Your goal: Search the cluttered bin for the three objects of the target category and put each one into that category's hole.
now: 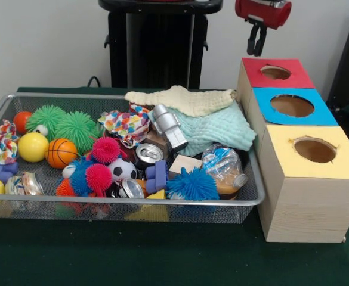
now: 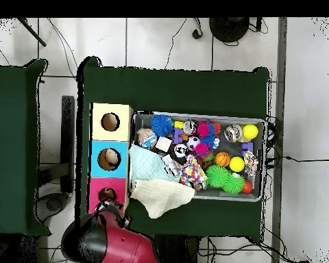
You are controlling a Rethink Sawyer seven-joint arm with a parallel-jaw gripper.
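The gripper [image 1: 257, 46] hangs empty with fingers nearly together above the red box's hole [image 1: 275, 72]. Likely between drops; next, reach sideways into the wire bin [image 1: 255, 196].

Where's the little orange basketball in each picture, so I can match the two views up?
Front view: the orange basketball lies in the bin's left part, right of the yellow ball.
Overhead view: the same basketball lies right of the bin's middle, left of the yellow ball.
Shared landmark: the yellow-topped box beside the bin, on the side away from the basketball.
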